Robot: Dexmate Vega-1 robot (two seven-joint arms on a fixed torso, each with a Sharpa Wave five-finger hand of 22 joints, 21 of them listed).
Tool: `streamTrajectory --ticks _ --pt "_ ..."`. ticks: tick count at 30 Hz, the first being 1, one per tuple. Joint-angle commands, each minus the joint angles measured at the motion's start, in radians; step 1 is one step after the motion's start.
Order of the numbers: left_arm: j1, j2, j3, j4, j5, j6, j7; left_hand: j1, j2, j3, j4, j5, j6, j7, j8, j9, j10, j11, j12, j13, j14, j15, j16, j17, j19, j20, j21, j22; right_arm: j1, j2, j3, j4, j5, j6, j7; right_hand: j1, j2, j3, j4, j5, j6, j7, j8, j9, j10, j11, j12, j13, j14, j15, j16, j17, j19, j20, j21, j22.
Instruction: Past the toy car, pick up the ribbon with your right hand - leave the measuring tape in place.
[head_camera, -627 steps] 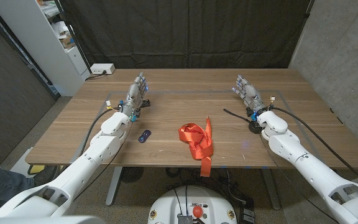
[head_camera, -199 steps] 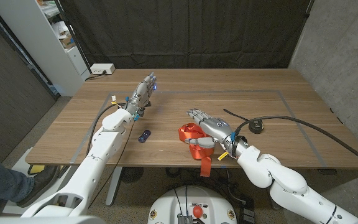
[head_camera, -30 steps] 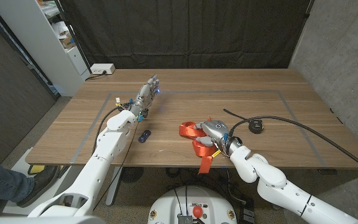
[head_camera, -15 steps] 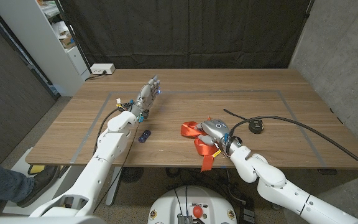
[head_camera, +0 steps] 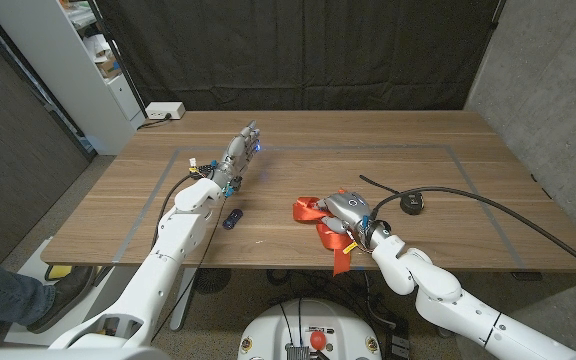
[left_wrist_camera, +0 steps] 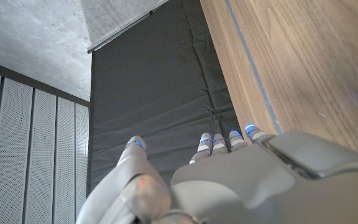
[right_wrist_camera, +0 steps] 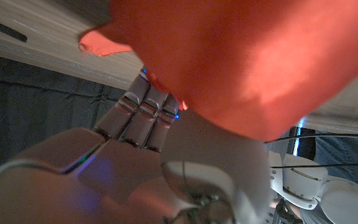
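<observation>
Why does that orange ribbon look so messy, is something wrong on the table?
Nothing looks damaged. The ribbon was already bunched and trailing before the right hand gripped it. The toy car and measuring tape lie undisturbed.

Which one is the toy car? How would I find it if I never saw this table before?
Start at the wooden table and follow the robot's left arm toward its left hand. Just beside that arm, nearer the front edge, sits the toy car. It is small and dark blue, unlike the bright orange ribbon in the right hand or the round black measuring tape farther right.
</observation>
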Motion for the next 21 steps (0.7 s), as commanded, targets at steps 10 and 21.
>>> streamTrajectory --ticks 10,21 --pt "0.000 -0.004 0.004 -0.003 0.000 -0.001 0.002 -0.001 0.011 0.003 -0.008 -0.005 0.009 0.001 0.007 0.006 0.001 -0.001 0.005 0.003 -0.016 0.008 0.007 0.006 -0.086 0.006 0.004 0.003 -0.023 -0.014 0.034 -0.061 0.011 0.016 -0.015 0.043 0.012 -0.009 0.017 -0.043 0.029 0.004 0.025 0.023 0.056 -0.002 0.038 0.045 0.042 -0.109 0.020 0.048 0.004 -0.067 0.060 0.021" --pt "-0.004 -0.001 0.006 -0.007 0.001 -0.001 0.002 -0.001 0.012 0.003 -0.009 -0.005 0.011 0.002 0.007 0.006 0.001 -0.001 0.005 0.003 -0.016 0.008 0.006 0.006 -0.086 0.007 0.004 0.004 -0.036 -0.012 0.058 -0.093 0.004 0.013 -0.030 0.055 0.014 -0.021 0.020 -0.066 0.041 0.008 0.030 0.029 0.070 -0.007 0.057 0.072 0.064 -0.107 0.037 0.085 -0.001 -0.069 0.095 0.033"
